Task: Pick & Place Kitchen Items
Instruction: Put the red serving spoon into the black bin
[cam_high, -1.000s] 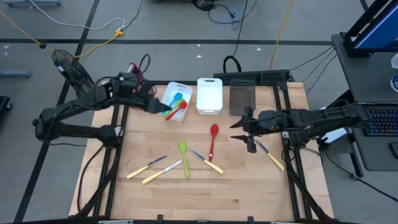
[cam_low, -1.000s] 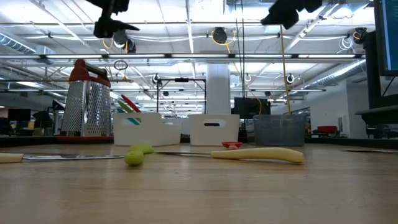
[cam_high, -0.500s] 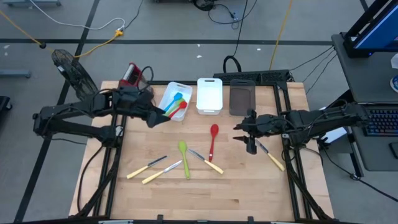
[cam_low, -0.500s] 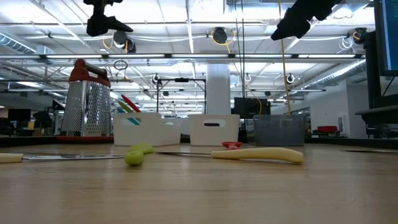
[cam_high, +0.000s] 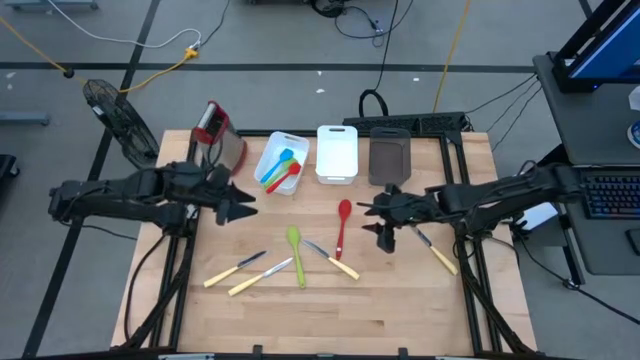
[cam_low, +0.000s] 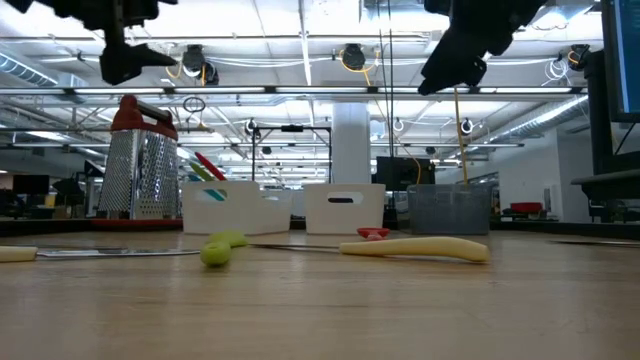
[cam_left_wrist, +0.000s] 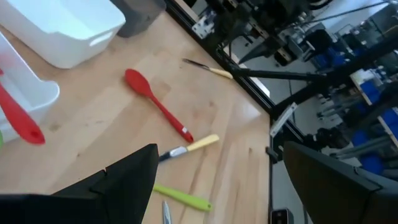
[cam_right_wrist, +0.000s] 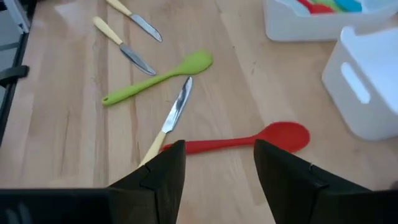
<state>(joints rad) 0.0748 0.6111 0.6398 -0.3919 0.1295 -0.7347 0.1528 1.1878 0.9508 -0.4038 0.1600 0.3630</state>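
Observation:
A red spoon (cam_high: 342, 225), a green spoon (cam_high: 296, 255) and three yellow-handled knives (cam_high: 332, 258) (cam_high: 237, 267) (cam_high: 262, 277) lie flat on the wooden table. A fourth knife (cam_high: 432, 247) lies near the right edge. Red, blue and green utensils (cam_high: 283, 170) lie in the left white bin (cam_high: 272, 150). My left gripper (cam_high: 240, 208) is open and empty in the air, near of that bin. My right gripper (cam_high: 375, 215) is open and empty, just right of the red spoon; in its wrist view the spoon (cam_right_wrist: 236, 143) lies across, just beyond the fingers (cam_right_wrist: 168, 171).
A second white bin (cam_high: 337, 152) and a dark grey bin (cam_high: 389, 158) stand at the far edge. A red-topped metal grater (cam_high: 215, 125) stands at the far left. Bare wood lies at the near edge.
My left gripper has drawn back from over the left white bin toward the table's near and left edges. My right gripper has gone toward the table's left edge, closer to the red spoon. The utensils on the table have stayed where they were.

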